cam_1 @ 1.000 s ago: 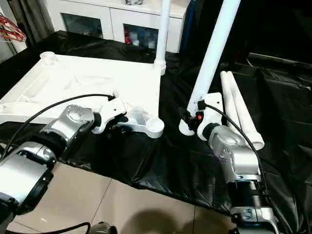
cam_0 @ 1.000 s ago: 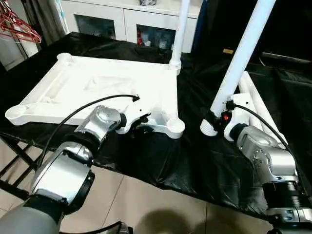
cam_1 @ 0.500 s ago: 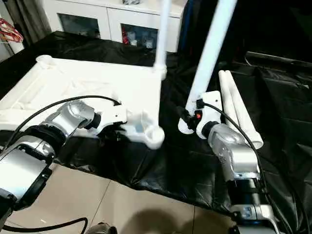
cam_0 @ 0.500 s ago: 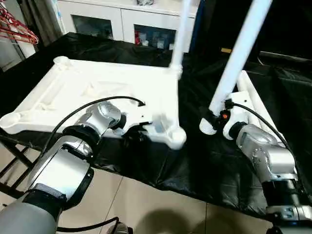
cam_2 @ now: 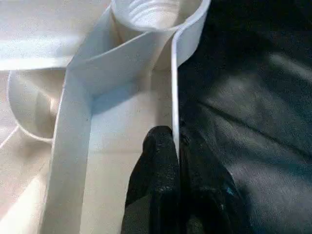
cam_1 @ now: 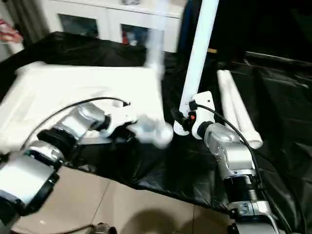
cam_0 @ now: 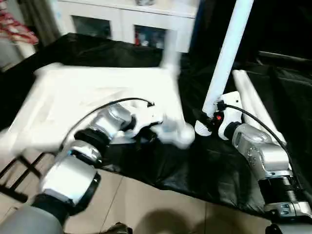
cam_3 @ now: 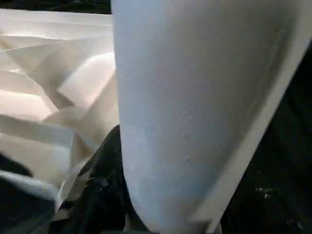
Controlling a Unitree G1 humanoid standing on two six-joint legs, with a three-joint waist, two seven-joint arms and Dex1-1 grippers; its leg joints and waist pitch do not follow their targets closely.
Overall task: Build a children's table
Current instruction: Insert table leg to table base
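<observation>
L gripper (cam_2: 176, 146) pinches top's (cam_0: 97, 92) rim near corner socket (cam_2: 151, 12). R gripper (cam_0: 210, 122) clamps upright leg (cam_0: 226, 53) at its base, just beside socket, axis vertical.

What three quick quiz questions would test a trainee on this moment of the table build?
1. True or false: the left gripper pinches the side wall of the table top near a corner socket.
2. What is the right gripper holding? A) a hanger B) a table leg, upright C) the black cloth
3. How many spare legs lie on the cloth at the robot's right?

Key: 1 true; 2 B; 3 two.
</observation>
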